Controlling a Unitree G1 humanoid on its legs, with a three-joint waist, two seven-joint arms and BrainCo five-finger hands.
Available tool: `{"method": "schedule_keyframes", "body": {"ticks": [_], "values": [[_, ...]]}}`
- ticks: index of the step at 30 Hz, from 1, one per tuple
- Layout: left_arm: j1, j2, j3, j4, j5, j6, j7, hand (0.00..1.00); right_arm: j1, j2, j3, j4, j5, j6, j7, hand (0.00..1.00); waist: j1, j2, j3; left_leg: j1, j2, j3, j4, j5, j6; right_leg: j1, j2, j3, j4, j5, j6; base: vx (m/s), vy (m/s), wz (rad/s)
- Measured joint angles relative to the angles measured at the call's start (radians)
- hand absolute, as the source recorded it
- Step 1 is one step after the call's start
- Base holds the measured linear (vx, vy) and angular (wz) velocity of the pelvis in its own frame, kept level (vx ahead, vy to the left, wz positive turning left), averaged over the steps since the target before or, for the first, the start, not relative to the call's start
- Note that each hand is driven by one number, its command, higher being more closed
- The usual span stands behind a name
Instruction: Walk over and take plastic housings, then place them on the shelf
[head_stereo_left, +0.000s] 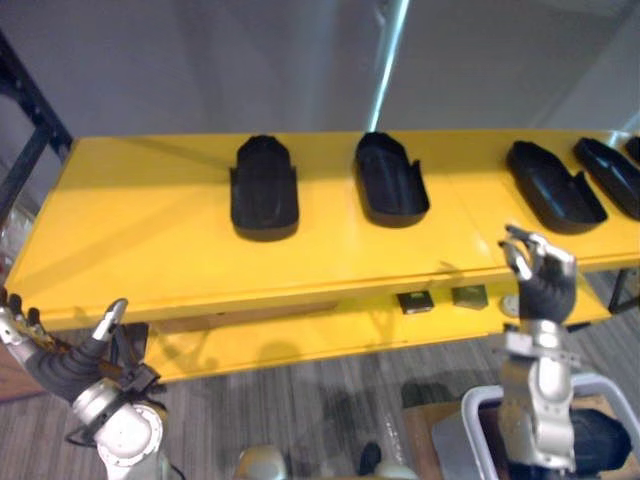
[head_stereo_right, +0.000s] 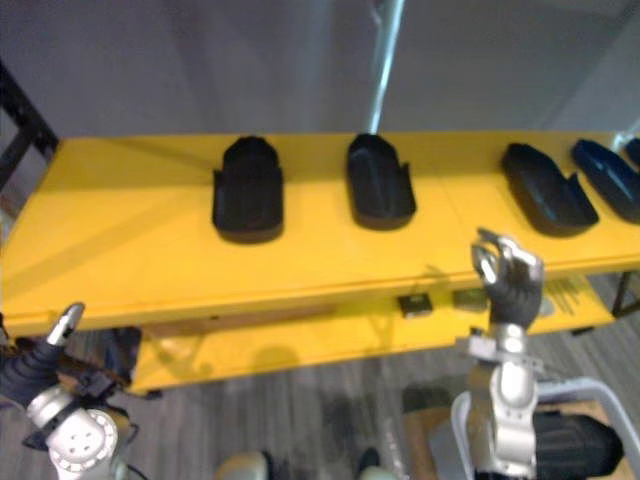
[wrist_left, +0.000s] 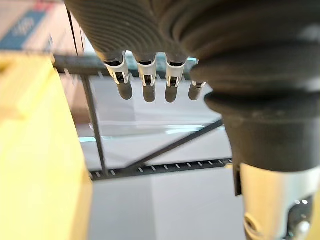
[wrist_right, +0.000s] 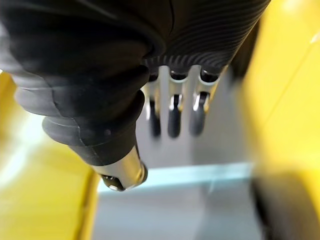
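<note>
Several black plastic housings lie hollow side up in a row on the yellow shelf: one left of centre, one at centre, and more at the right. My left hand hangs low at the shelf's front left corner, its fingers straight and holding nothing. My right hand is raised in front of the shelf's front edge, below the right-hand housings, with its fingers loosely bent and empty. Neither hand touches a housing.
A lower yellow shelf board carries two small dark boxes. A black rack upright stands at the shelf's left end. A grey-framed bin with a dark thing in it sits at lower right, on a grey floor.
</note>
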Motion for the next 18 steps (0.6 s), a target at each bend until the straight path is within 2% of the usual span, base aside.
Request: {"method": "schedule_keyframes", "body": {"ticks": [2, 5, 6, 7, 9, 12, 16, 18], "values": [[0.003, -0.012, -0.020, 0.000, -0.001, -0.010, 0.000, 0.00, 0.049, 0.039, 0.000, 0.019, 0.049, -0.016, 0.003, 0.00, -0.002, 0.010, -0.007, 0.016, 0.007, 0.022, -0.001, -0.005, -0.002, 0.000, 0.006, 0.024, -0.004, 0.002, 0.001, 0.02, 0.004, -0.45], [0.001, -0.013, -0.091, 0.000, 0.001, -0.028, -0.003, 0.00, 0.141, 0.085, 0.001, 0.082, 0.069, -0.048, 0.001, 0.00, -0.047, 0.019, -0.013, 0.029, 0.012, 0.049, -0.006, -0.008, -0.003, 0.003, 0.013, 0.052, -0.028, 0.018, 0.000, -0.02, 0.000, -0.31], [-0.004, -0.013, -0.108, 0.000, 0.005, -0.028, -0.004, 0.00, 0.158, 0.089, 0.002, 0.095, 0.073, -0.065, 0.019, 0.00, -0.053, 0.020, -0.013, 0.033, 0.015, 0.063, -0.007, -0.008, -0.003, 0.000, 0.017, 0.064, -0.035, 0.024, 0.000, -0.04, 0.002, -0.28], [-0.004, -0.013, -0.114, 0.000, 0.006, -0.028, -0.004, 0.00, 0.165, 0.089, 0.002, 0.095, 0.073, -0.070, 0.024, 0.00, -0.056, 0.020, -0.013, 0.036, 0.016, 0.066, -0.009, -0.008, -0.003, -0.001, 0.017, 0.066, -0.037, 0.025, 0.000, -0.04, -0.004, -0.30], [-0.007, -0.013, -0.148, 0.000, 0.004, -0.029, -0.011, 0.00, 0.171, 0.088, 0.003, 0.100, 0.072, -0.111, 0.044, 0.00, -0.057, 0.023, -0.015, 0.049, 0.018, 0.084, -0.016, -0.007, -0.004, -0.003, 0.021, 0.086, -0.038, 0.028, -0.001, -0.04, -0.004, -0.23], [-0.010, -0.007, -0.184, 0.000, 0.004, -0.029, -0.028, 0.00, 0.149, 0.080, 0.016, 0.105, 0.060, -0.128, 0.037, 0.00, -0.058, 0.029, -0.019, 0.046, 0.017, 0.090, -0.017, -0.005, -0.003, -0.013, 0.021, 0.089, -0.038, 0.032, -0.001, -0.03, 0.001, -0.10], [-0.059, 0.003, -0.282, -0.003, 0.003, -0.030, -0.107, 0.00, 0.123, 0.058, 0.064, 0.123, -0.032, -0.127, -0.077, 0.00, -0.058, 0.030, -0.024, 0.047, 0.014, 0.105, -0.027, -0.002, -0.001, -0.024, 0.022, 0.095, -0.050, 0.039, 0.003, -0.01, -0.001, -0.06], [-0.091, 0.045, -0.399, -0.001, -0.002, -0.032, -0.165, 0.00, 0.098, 0.051, 0.080, 0.123, -0.086, -0.124, -0.165, 0.00, -0.060, 0.030, -0.028, 0.045, 0.016, 0.149, -0.032, 0.000, -0.001, -0.056, 0.029, 0.145, -0.053, 0.052, 0.004, -0.02, 0.001, -0.47]]}}
